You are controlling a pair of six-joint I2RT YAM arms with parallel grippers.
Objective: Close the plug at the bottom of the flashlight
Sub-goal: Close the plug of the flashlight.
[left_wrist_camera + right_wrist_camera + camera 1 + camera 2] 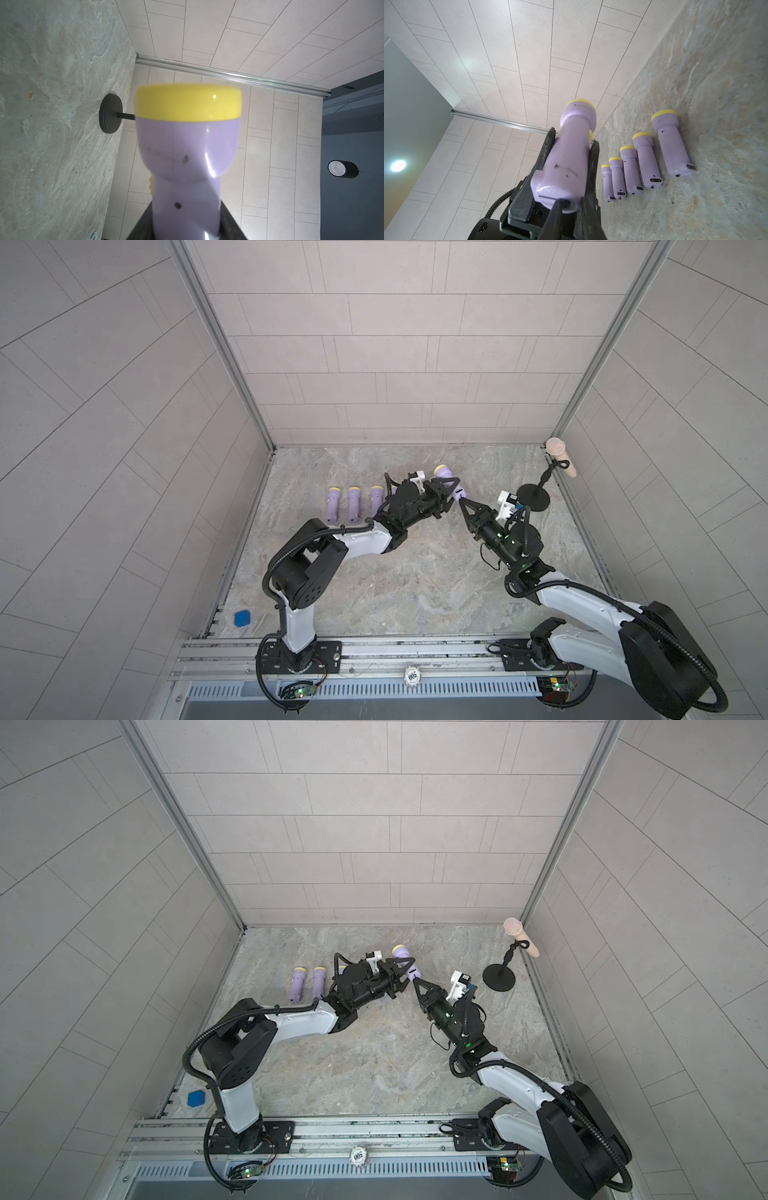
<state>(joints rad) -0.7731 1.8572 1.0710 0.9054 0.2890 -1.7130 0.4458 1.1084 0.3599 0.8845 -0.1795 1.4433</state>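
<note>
A purple flashlight [443, 473] [400, 952] with a yellow head hangs above the back of the marble floor. My left gripper [451, 492] [405, 972] is shut on its body, with black jaws on both sides of the handle [187, 207]. The flashlight's bottom end points at my right gripper [462, 500] [415, 979]. That gripper is slightly open, and its tips press against the bottom end. In the right wrist view its tips [572, 207] meet the bottom end at the small dark plug [566, 203], which they partly hide.
Several more purple flashlights [354, 504] [648, 162] lie in a row on the floor behind my left arm. A black stand [533, 497] holding a beige flashlight [561, 456] is at the back right corner. A blue block [242, 618] lies at the front left.
</note>
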